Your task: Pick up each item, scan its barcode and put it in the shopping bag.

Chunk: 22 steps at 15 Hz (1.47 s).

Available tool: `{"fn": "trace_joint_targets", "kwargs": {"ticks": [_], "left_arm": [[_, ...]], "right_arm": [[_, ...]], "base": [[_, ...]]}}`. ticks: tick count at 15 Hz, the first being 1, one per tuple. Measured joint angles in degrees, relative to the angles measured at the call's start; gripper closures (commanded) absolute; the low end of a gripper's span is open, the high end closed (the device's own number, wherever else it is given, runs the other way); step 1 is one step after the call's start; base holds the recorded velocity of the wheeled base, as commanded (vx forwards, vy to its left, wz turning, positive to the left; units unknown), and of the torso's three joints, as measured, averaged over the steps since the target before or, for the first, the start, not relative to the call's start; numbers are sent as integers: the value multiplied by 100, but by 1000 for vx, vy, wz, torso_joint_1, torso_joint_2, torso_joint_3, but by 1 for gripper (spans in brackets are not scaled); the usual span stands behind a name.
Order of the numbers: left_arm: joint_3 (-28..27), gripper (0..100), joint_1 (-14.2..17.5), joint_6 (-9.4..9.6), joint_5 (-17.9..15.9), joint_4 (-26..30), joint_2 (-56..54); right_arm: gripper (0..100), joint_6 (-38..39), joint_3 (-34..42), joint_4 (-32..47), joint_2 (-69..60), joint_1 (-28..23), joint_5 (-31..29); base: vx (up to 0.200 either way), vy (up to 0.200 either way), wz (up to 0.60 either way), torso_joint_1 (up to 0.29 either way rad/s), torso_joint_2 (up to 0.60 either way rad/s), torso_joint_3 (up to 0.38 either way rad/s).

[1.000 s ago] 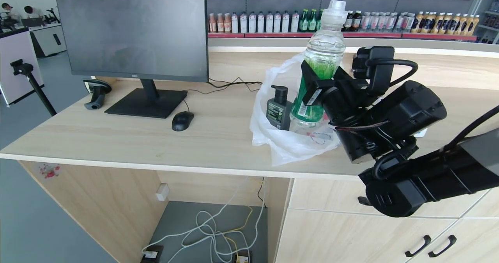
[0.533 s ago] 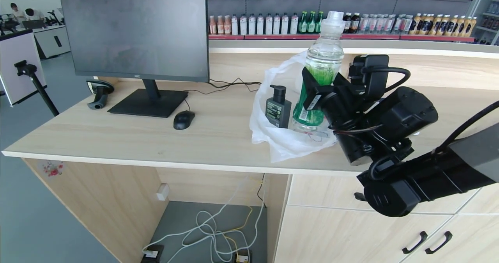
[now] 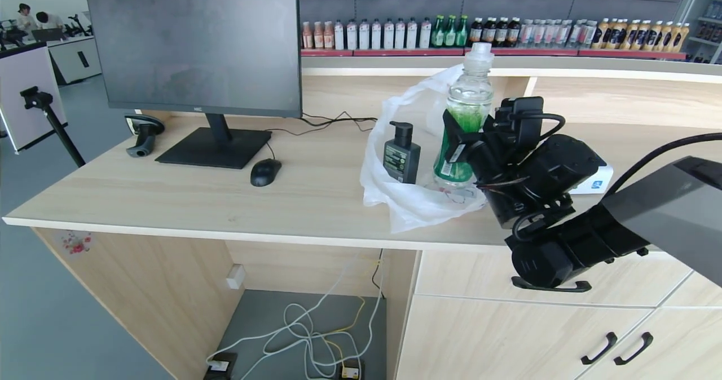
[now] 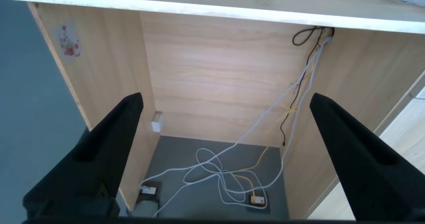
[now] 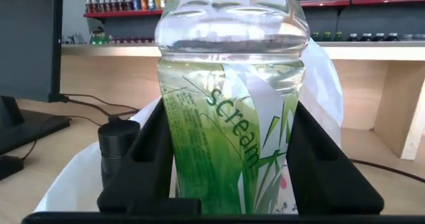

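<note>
- Surface (image 3: 169, 197): light wood-grain counter, with an open kneehole below and drawer fronts to its right.
- Monitor (image 3: 192, 42): dark screen, upright on a flat black base (image 3: 214, 147), at the far left of the surface.
- Mouse (image 3: 265, 172): black, wired, just right of the base and not touching it.
- Cables (image 3: 333, 122): thin and black, trailing behind the monitor.
- Floor cables (image 4: 222, 177): white and yellow loops in the kneehole.
- Flower sticker (image 3: 72, 244): on the left side panel.
- Drawer handles (image 3: 617, 349): three, black, two of them side by side.
- Shelves (image 3: 491, 53): red-edged, behind the surface, carrying a row of bottles (image 3: 383, 32).
- Tripod (image 3: 48, 123): black, on the floor at far left.
</note>
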Motion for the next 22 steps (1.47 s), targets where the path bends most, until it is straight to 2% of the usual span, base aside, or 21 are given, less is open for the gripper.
{"fn": "trace_joint_targets", "kwargs": {"ticks": [9, 17, 18, 22], "left_arm": [[0, 0, 0, 39, 0, -13, 0], [0, 0, 0, 45, 0, -16, 0], [0, 0, 0, 45, 0, -21, 0], [0, 0, 0, 26, 0, -21, 0]], "right_arm": [[100, 295, -178, -18, 742, -160, 138], [100, 397, -171, -5, 869, -149, 127], [0, 400, -168, -2, 879, -149, 126], [0, 411, -157, 9, 883, -160, 121]], "base": [[0, 0, 0, 0, 0, 0], [0, 0, 0, 0, 0, 0], [0, 0, 0, 0, 0, 0], [0, 0, 0, 0, 0, 0]]}}
